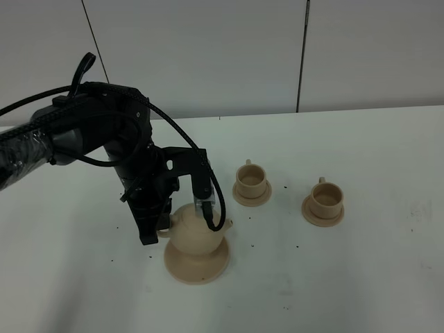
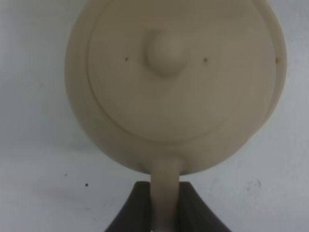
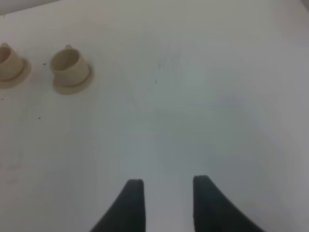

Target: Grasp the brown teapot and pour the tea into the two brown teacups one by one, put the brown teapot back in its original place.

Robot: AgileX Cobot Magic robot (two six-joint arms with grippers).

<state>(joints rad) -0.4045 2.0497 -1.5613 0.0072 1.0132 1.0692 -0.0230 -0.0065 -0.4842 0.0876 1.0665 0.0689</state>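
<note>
The brown teapot (image 1: 195, 232) stands on the wide flat saucer (image 1: 198, 269), its original place, at the front left of the table, with its spout toward the cups. My left gripper (image 1: 158, 229) comes down from above and is shut on the loop handle. In the left wrist view the teapot (image 2: 174, 82) with its knobbed lid fills the picture, and its handle is pinched in the left gripper (image 2: 165, 205). The two brown teacups (image 1: 251, 179) (image 1: 325, 199) sit on small saucers to the right. My right gripper (image 3: 166, 182) hangs open over bare table, with the teacups (image 3: 70, 67) (image 3: 8, 62) far from it.
The white table (image 1: 361, 277) carries small dark specks around the teapot. A grey panelled wall runs behind its far edge. Black cables loop from my left arm (image 1: 76, 132) above the teapot.
</note>
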